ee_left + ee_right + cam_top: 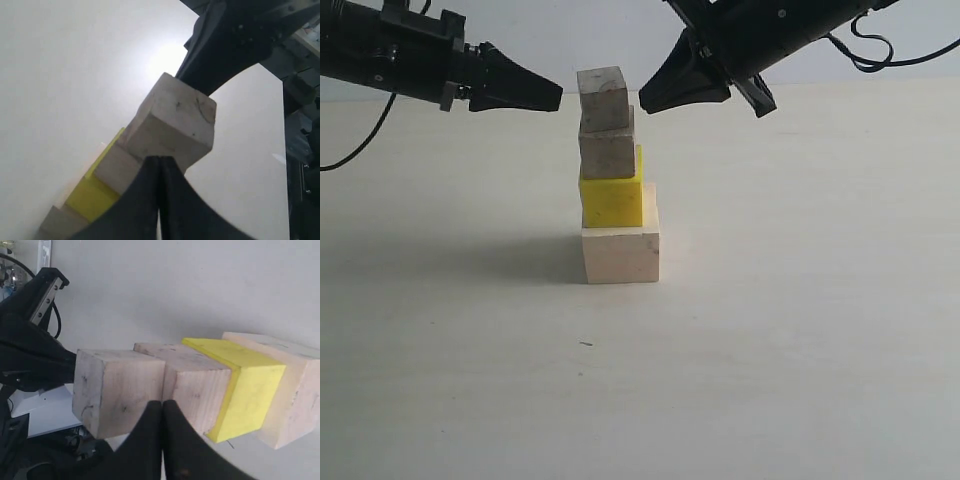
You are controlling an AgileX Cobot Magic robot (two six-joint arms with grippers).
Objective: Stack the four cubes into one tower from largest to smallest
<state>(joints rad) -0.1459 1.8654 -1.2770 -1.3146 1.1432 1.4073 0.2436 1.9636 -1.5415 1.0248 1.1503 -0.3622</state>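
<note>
The tower stands mid-table: a large pale wood cube (620, 254) at the bottom, the yellow cube (611, 199) on it, a small wood cube (607, 150) above, and the smallest wood cube (601, 97) on top. My left gripper (558, 97) is shut and empty, its tip just left of the top cube. My right gripper (643, 103) is shut and empty, its tip just right of the top cube. The left wrist view shows the top cube (172, 122) past the shut fingers (150, 200). The right wrist view shows the whole column (200, 390).
The pale table (800, 330) stretches around the tower on every side. A black cable (890, 50) hangs from the right arm at the upper right. A small dark speck (585, 344) lies in front of the tower.
</note>
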